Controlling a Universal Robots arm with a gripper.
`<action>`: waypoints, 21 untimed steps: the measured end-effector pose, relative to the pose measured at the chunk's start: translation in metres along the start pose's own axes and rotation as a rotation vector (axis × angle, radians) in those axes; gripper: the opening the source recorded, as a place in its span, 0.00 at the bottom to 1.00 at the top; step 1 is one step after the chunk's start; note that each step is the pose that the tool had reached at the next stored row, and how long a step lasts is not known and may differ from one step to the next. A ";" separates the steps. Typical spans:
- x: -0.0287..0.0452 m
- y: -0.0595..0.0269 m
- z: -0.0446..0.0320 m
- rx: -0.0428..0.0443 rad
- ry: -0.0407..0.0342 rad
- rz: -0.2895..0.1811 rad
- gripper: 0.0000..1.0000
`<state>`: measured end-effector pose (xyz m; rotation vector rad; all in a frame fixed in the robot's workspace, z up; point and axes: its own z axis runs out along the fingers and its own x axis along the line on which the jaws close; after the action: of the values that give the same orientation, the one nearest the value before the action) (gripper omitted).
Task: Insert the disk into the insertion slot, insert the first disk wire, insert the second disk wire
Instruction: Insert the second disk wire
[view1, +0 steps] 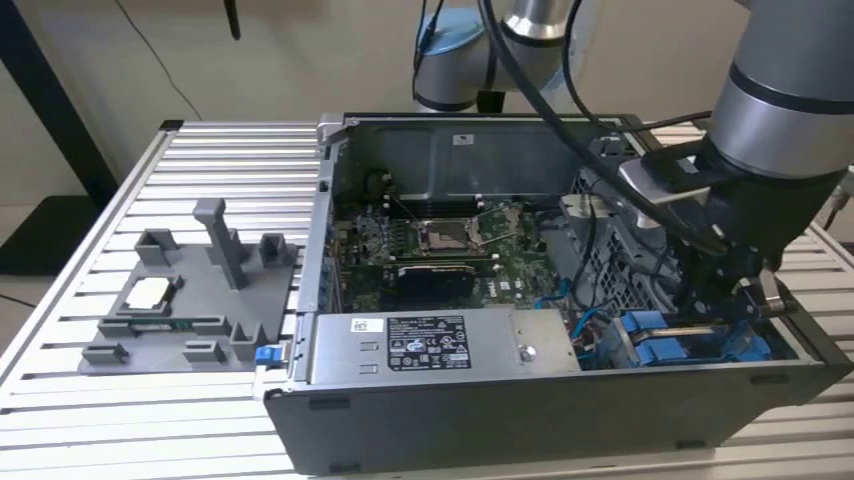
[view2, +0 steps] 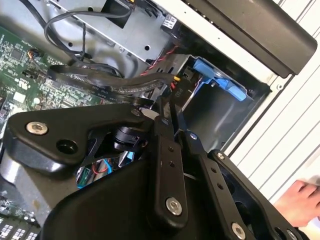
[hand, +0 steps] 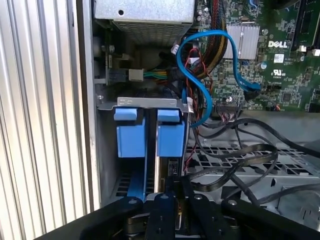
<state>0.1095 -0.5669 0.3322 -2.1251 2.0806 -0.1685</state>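
One open computer case (view1: 534, 300) lies on the ribbed tabletop (view1: 200, 180) in the exterior view, and the gripper (view1: 727, 300) reaches down into the case's lower right corner, right above the blue-railed insertion slot (view1: 667, 345). A silver power-supply box (view1: 427, 345) sits along the case's front edge at lower centre, the green motherboard (view1: 441, 245) lies behind it, and a grey fixture tray (view1: 187, 300) rests on the tabletop at the left of the frame. In the second wrist view, the black fingers (view2: 167, 145) stand close together around a thin dark part at mid-frame; whether they grip it I cannot tell. The slot's blue frame (view2: 220, 80) shows at upper right, and a person's hand (view2: 300, 200) sits at the lower right edge. In the first wrist view, the gripper (hand: 172, 200) rises from the bottom centre just below the insertion slot (hand: 150, 130), where the disk (hand: 162, 170) stands edge-on between two blue tabs, seated in the bay. A blue cable (hand: 200, 75) loops above it toward the motherboard at upper right.
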 end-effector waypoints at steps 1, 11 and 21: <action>0.0001 0.0000 0.0003 0.0004 -0.0003 0.000 0.18; -0.0003 -0.0062 -0.0133 -0.0367 0.0000 0.001 0.24; -0.0001 -0.0265 -0.0178 -0.1379 -0.0018 0.005 0.24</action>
<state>0.1321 -0.5670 0.3548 -2.1954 2.1542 -0.0229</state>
